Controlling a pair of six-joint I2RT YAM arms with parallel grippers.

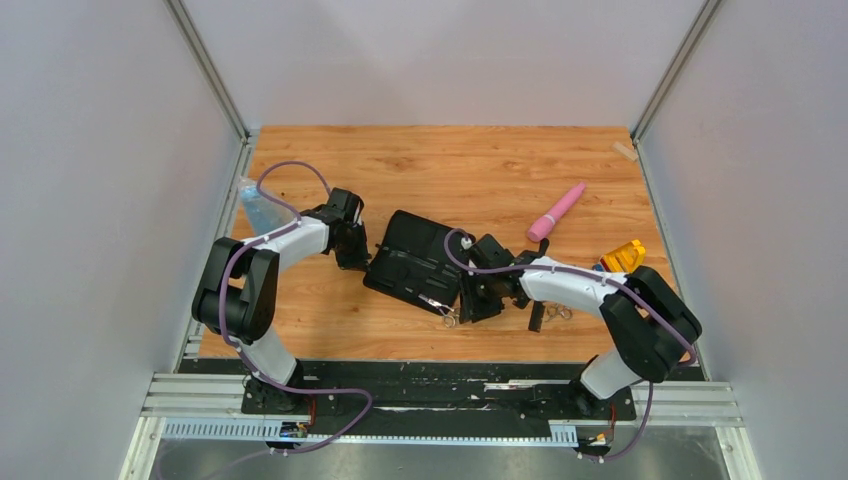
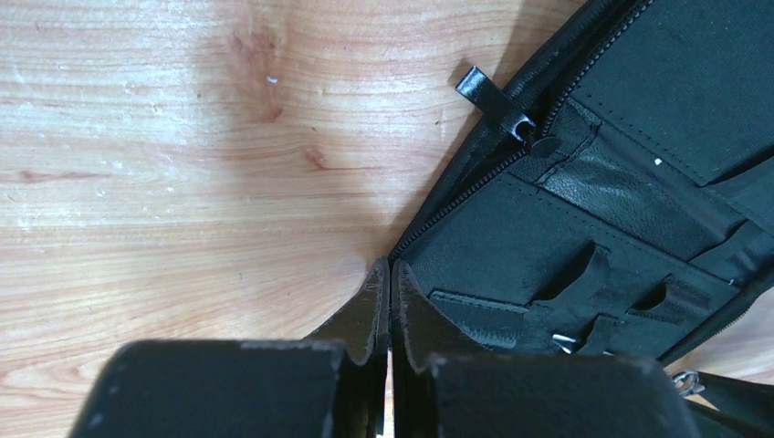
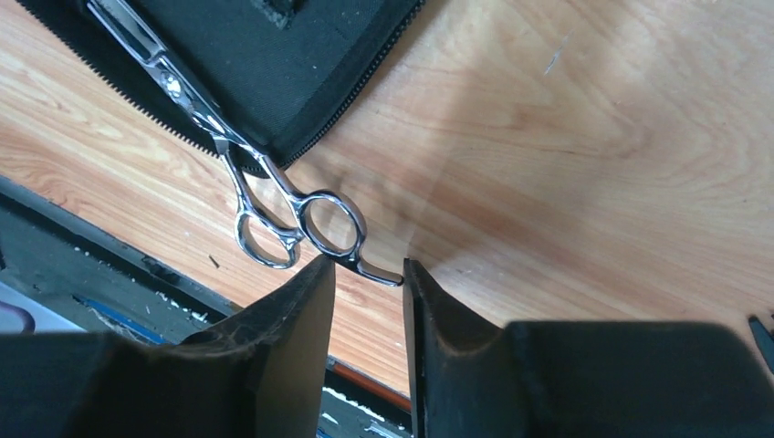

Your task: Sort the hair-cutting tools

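An open black case [image 1: 415,262] lies mid-table. One pair of silver scissors [image 3: 274,196] rests with its blades on the case [image 3: 274,64] and its ring handles out over the wood. My right gripper [image 3: 365,266] is closing on the handle end, one fingertip against a ring and the other against the finger rest. A second pair of scissors [image 1: 558,313] and a black comb [image 1: 537,316] lie on the wood under the right arm. My left gripper [image 2: 391,269] is shut and holds nothing, its tips at the zipper edge of the case [image 2: 511,237].
A pink tapered tool [image 1: 556,211] lies at the back right, and a yellow object [image 1: 622,256] sits beside the right arm. A translucent blue bottle [image 1: 256,207] lies at the left edge. The table's near edge and black rail [image 3: 109,265] run just below the scissors' handles.
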